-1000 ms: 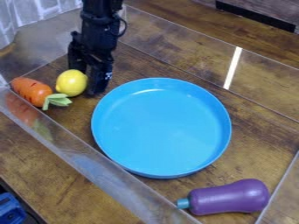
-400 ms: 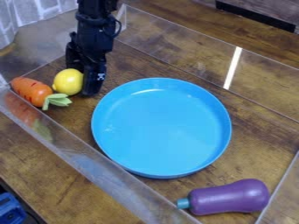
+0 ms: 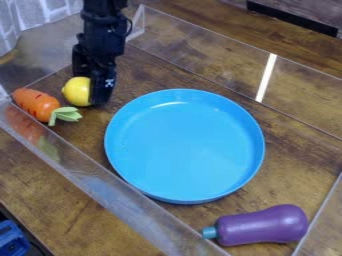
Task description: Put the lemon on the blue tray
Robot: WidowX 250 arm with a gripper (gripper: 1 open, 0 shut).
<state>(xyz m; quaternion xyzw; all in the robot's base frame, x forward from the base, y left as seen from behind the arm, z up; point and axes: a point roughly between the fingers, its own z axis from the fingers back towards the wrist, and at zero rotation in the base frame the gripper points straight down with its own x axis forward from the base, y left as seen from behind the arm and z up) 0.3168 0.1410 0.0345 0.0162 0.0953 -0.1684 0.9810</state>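
Note:
The lemon is a small yellow oval lying on the wooden table, left of the blue tray. The tray is a big round blue dish with a low rim and nothing in it. My black gripper points down at the lemon with its jaws open. It is low over the table and its fingers cover the lemon's right side. Whether a finger touches the lemon I cannot tell.
An orange carrot with a green top lies just left of the lemon. A purple eggplant rests at the front right. Low clear plastic walls run along the table's front and left.
The gripper has shifted a little left in the picture, closing in over the lemon, and it has rolled slightly. The lemon has shifted slightly left and back; the tray and the other toys have not moved.

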